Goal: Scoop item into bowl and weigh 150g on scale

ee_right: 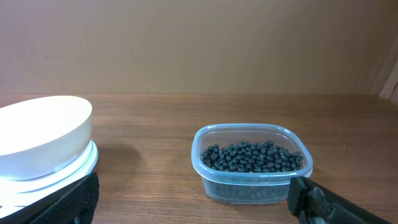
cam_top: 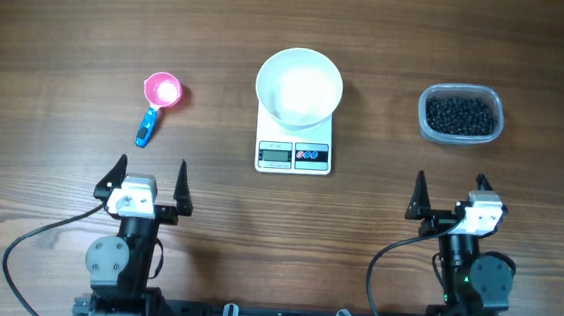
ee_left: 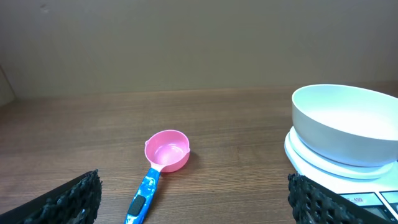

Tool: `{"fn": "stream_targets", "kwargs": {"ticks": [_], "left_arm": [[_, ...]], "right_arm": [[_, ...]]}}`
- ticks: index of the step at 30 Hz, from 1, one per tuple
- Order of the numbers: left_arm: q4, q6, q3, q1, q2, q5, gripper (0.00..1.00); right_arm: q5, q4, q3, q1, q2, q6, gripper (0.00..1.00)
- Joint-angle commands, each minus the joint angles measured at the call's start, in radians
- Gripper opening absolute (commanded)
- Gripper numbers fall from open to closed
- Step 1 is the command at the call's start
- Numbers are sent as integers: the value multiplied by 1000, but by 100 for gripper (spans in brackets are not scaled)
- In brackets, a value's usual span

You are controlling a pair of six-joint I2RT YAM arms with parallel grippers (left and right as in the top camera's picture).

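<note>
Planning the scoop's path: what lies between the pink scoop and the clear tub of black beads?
The round white bowl on the white rectangular scale; the overhead view shows it.

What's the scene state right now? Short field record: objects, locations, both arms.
bowl: white, empty, sitting on the scale
scale display: too small to read
beads: black, in the clear tub, right of the scale
scoop: pink, blue handle, empty, lying on the table left of the scale
left gripper: jaws open, holding nothing, nearest the scoop
right gripper: jaws open, holding nothing, nearest the tub
progress: nothing scooped yet
</note>
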Motion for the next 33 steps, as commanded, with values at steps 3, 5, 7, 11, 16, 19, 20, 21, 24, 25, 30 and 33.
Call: {"fn": "stream_targets", "kwargs": {"ticks": [3,5,7,11,16,19,20,21,24,25,30,33], "left_arm": [[-3,-14,-5,6,-7,1,100],[10,-14,-5,6,-7,21,100],[38,-15,-5,6,-7,21,100],[44,-98,16,7,4,21,100],[-14,-126,131,7,120,60,100],[-62,-126,248,7,243,90,100],[-82,-126,296,7,292,104,100],[-104,-126,338,7,333,118,100],[-203,-126,505,7,489,145,100],[-245,-126,571,7,550,157,100],[-512,-126,933,7,864,277,100],[-729,-113,1188,7,1082,283,100]], "right_arm": [[-40,5,-2,2,2,12,100],[-91,5,-2,2,2,18,100],[-126,-2,-2,2,4,17,100],[-182,1,6,2,11,17,100],[-259,-2,75,2,67,21,100],[-278,-21,155,2,148,21,100],[-285,-47,193,2,187,20,99],[-290,-70,224,2,219,21,100],[-300,-163,346,2,347,20,100],[-300,-192,386,2,387,19,100],[-314,-381,621,2,626,18,100],[-328,-542,791,2,795,18,100]]}}
